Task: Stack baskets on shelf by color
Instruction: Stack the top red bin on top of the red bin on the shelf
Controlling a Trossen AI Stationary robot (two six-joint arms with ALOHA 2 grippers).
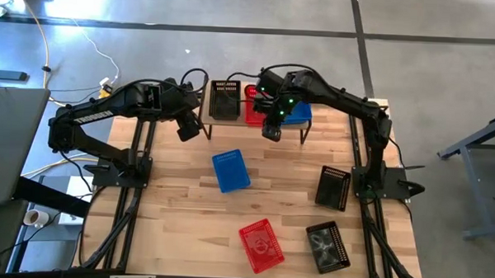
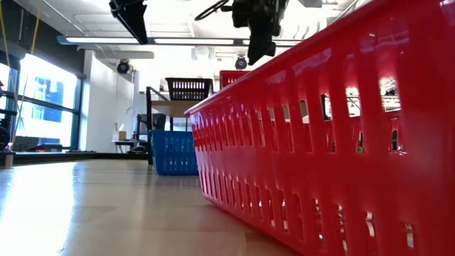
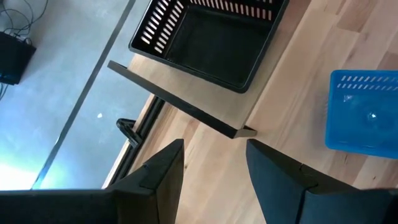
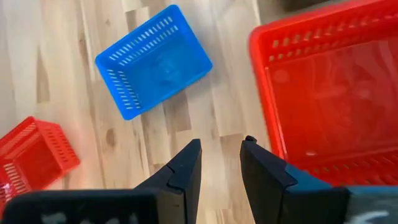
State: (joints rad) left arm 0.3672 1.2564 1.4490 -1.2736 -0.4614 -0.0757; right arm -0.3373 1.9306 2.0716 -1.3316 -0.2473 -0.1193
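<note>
Light-wood plank shelf [image 1: 261, 115] on black legs carries a black mesh basket [image 1: 224, 99], a red mesh basket [image 1: 253, 106] and a blue mesh basket [image 1: 299, 114]. Left gripper [image 1: 187, 130] and right gripper [image 1: 271, 131] hover empty beside the shelf's front edge, fingers parted. On the wooden tabletop [image 1: 179, 211] lie one blue basket [image 1: 230, 171], one red basket [image 1: 261, 243] and two black baskets [image 1: 332, 187].

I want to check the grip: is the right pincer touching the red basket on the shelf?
Apart. The right wrist view shows wood between the right pincer and the red basket.
</note>
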